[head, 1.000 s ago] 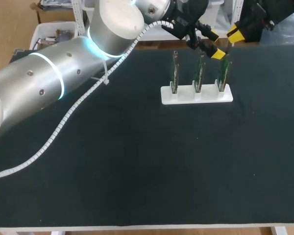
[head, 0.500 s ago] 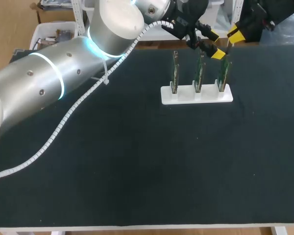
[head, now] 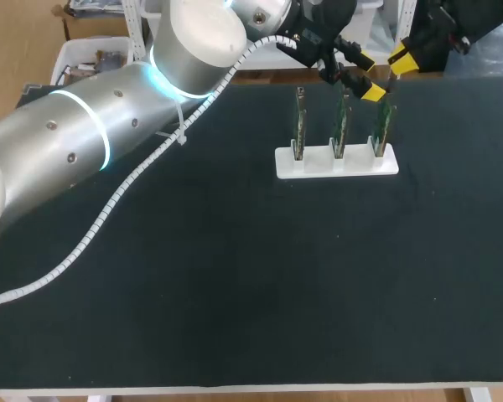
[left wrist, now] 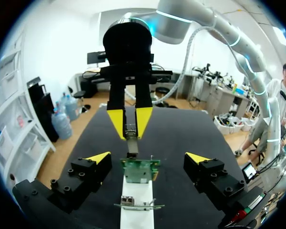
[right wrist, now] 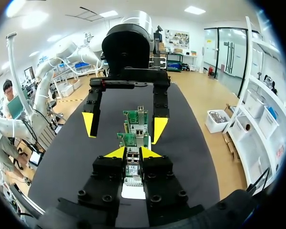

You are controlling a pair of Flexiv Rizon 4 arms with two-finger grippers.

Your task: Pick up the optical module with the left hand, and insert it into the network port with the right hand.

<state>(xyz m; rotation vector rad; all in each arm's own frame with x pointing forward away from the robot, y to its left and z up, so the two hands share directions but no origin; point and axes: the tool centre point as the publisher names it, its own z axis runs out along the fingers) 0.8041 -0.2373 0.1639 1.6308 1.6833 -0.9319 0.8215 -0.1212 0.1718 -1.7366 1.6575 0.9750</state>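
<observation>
White rack [head: 335,163] at one o'clock from the centre of our table [head: 235,293], three green boards [head: 339,121] upright in it, our left gripper [head: 369,76] spread wide either side of the three o'clock end board, our right gripper [right wrist: 133,152] just beyond, clamped on the optical module [left wrist: 131,130].

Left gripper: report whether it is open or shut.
Open. The left gripper has its yellow tips wide apart, one on either side of a board, touching neither side.

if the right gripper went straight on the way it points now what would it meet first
Most likely the nearest green board on the white holder: the optical module held in the right gripper points at it and would touch first. Depth is hard to judge; the open left gripper stands beyond.
</observation>
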